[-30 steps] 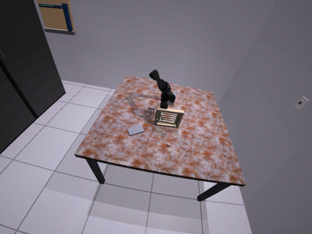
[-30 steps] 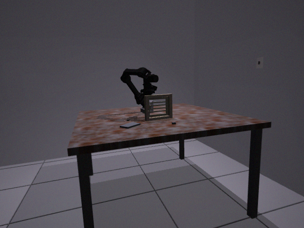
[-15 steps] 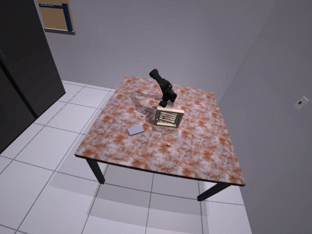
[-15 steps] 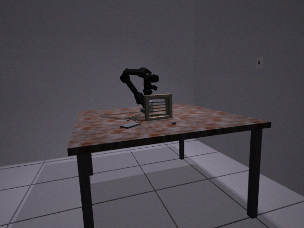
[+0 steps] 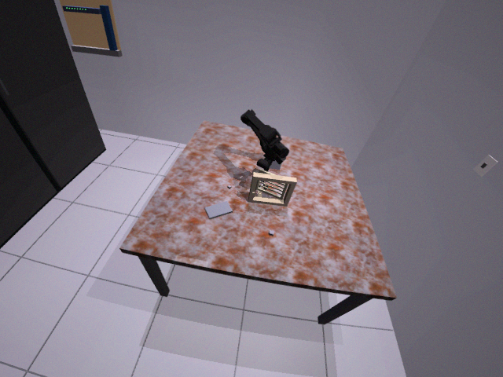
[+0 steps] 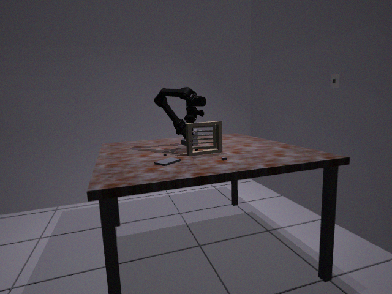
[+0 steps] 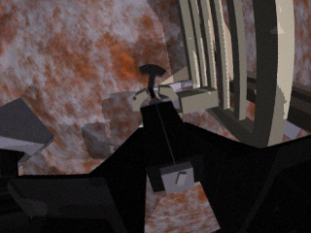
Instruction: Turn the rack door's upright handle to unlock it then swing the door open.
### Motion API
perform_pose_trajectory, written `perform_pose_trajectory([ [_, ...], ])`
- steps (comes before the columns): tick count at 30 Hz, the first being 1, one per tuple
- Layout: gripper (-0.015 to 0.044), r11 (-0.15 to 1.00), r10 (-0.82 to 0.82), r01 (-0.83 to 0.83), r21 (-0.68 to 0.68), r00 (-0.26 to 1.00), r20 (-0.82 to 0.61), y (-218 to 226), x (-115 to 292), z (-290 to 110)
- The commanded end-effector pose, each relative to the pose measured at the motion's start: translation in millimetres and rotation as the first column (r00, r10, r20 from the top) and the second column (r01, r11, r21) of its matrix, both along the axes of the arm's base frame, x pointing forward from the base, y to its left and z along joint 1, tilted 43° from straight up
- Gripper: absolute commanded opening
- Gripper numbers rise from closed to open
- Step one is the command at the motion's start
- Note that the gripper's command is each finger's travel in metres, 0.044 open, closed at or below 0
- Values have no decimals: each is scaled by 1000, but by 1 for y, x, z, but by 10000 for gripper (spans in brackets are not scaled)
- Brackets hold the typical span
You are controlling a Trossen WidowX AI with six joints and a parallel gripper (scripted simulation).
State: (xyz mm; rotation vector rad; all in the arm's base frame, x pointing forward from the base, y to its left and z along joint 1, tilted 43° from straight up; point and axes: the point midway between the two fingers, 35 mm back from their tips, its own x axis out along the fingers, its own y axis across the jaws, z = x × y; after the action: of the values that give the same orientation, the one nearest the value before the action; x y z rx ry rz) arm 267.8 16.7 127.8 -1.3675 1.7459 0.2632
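One handle sits clamped between your gripper's fingers; keep it turned and follow the slatted door's hinge arc smoothly.

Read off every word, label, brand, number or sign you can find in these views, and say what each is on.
None: no readable text in any view.
Robot arm: no brand legible.
Gray slab: no lettering visible.
Wall plate: dark mark, too small to read.
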Motion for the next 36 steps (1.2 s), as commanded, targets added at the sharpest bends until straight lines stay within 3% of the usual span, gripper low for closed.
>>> perform_pose_trajectory([
  [1,22,999,-54,54,7,997,57,4,-4,-4],
  [36,22,919,-388,387,80,848,360,51,-46,-48],
])
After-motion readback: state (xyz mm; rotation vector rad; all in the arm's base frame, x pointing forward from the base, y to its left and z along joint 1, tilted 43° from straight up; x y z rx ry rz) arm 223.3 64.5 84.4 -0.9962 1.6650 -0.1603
